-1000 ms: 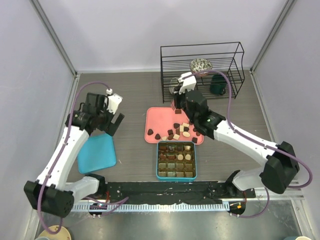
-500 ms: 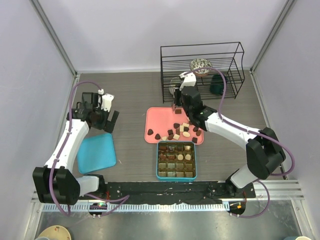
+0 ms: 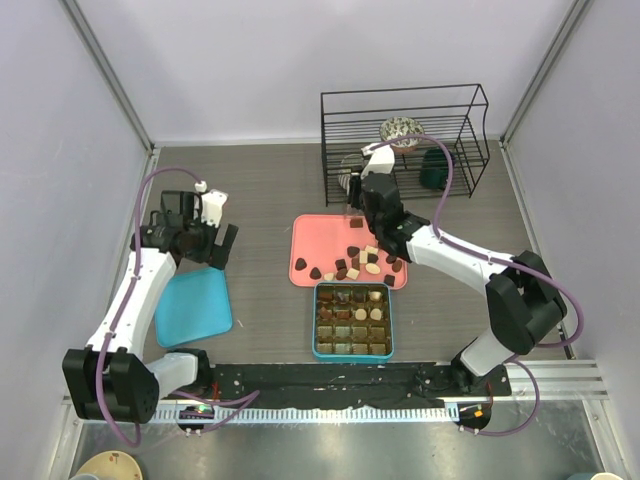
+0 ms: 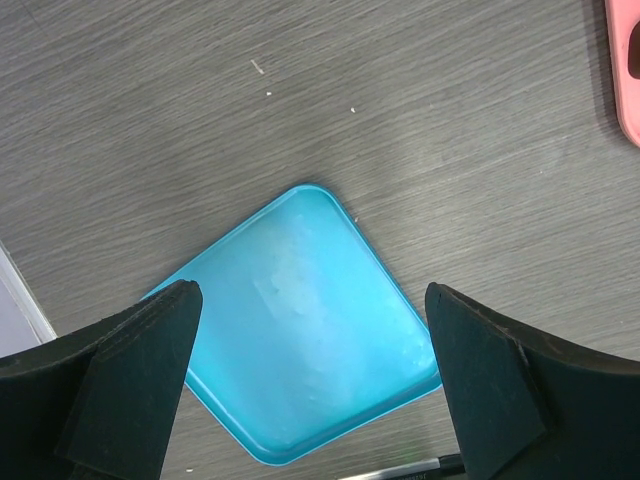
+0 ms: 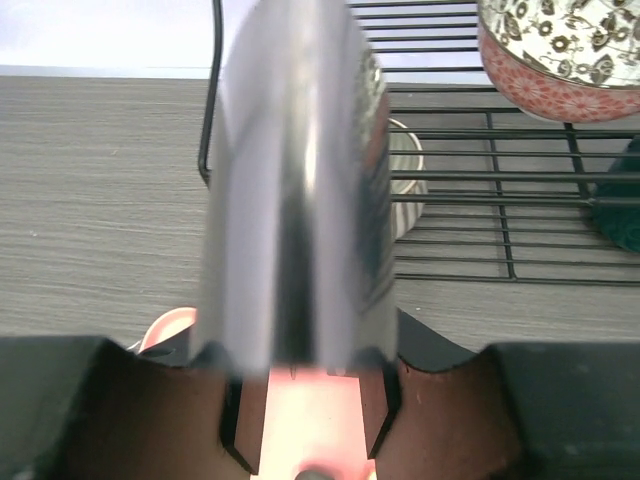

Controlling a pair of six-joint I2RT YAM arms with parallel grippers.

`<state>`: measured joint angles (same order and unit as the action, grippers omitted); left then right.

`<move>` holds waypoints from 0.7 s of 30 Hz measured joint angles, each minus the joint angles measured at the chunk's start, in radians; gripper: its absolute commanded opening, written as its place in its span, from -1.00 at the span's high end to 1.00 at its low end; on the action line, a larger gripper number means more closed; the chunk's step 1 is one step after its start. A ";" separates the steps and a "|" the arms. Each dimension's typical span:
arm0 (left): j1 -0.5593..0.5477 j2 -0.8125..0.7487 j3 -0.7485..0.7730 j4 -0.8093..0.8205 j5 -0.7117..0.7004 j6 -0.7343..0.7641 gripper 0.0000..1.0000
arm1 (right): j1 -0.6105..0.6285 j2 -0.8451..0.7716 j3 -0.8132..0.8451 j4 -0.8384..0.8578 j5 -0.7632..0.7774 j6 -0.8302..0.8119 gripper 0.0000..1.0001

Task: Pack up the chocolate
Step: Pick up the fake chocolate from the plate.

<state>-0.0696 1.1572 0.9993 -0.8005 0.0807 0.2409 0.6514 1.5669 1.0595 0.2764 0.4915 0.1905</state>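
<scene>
R gripper [image 3: 358, 206] hangs over the far edge of the pink tray [image 3: 305, 250], clamped on a shiny metal tool [image 5: 290, 180]. Most chocolate [image 3: 372, 267] lies on the tray's near side, just short of it; some pcs sit in the box [image 3: 315, 320]. L gripper [image 4: 310, 290] is spread wide above a blue lid [image 4: 300, 350], well apart from them

Black wire rack [image 3: 404, 112] at far R of grey wood-grain table [image 3: 260, 190]. In rack: floral-patterned bowl w/ red outside [image 3: 400, 130], dark green mug [image 3: 436, 168] at R end, pale striped cup [image 5: 408, 180] at L end. Pink rounded tray [image 3: 315, 245] mid-table. Teal square box w/ brown compartments [image 3: 316, 320] just beside tray's near edge. Flat teal lid [image 3: 194, 306] well apart, L side. Shiny curved metal tool [image 5: 290, 180] over tray.
</scene>
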 measured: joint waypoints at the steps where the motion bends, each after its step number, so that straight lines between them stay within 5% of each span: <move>1: 0.000 -0.002 -0.002 0.000 0.000 0.001 -0.99 | 0.000 0.000 -0.001 0.000 0.008 0.000 0.17; 21: 0.000 -0.042 -0.016 0.000 0.027 0.030 -0.99 | 0.000 0.002 -0.027 0.000 0.074 -0.003 -0.01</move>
<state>-0.0696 1.1156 0.9829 -0.8005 0.1078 0.2707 0.6514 1.5684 1.0321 0.2764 0.5659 0.1871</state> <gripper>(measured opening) 0.996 0.503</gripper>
